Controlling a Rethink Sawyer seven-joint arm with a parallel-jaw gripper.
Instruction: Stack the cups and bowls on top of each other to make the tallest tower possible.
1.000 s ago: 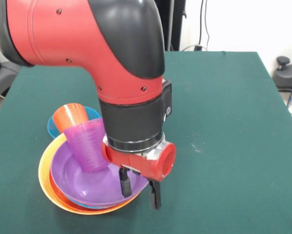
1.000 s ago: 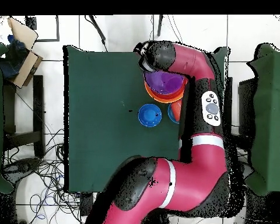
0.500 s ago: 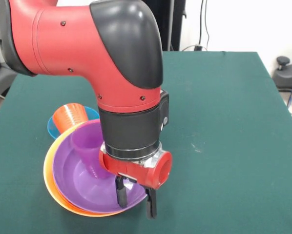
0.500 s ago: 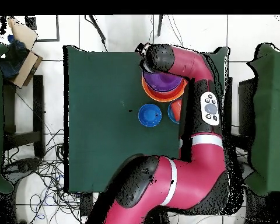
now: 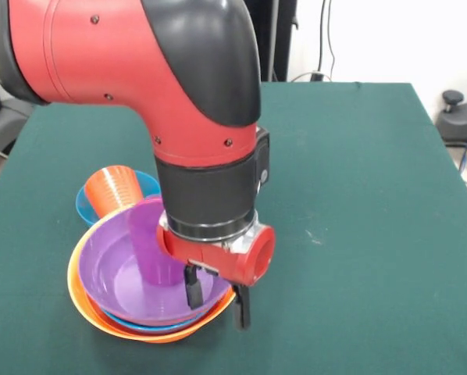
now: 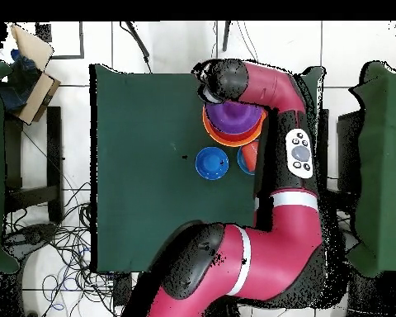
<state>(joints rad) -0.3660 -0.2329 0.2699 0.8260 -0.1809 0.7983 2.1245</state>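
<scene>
We see the gripper (image 5: 215, 299) straddling the glossy purple bowl (image 5: 116, 273) rim at 3 o'clock; open green table (image 5: 358, 195) lies beyond.

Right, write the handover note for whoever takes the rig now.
Gripper: straddling the near rim of the purple bowl, one finger inside and one outside; it is open, not clamped.
Tower: purple bowl nested in the yellow-orange bowl, a blue rim showing between them; purple cup stands inside.
Behind it: orange cup in a light blue bowl. The overhead view shows a blue bowl apart on the cloth.
Left: add those pieces to the tower.
</scene>
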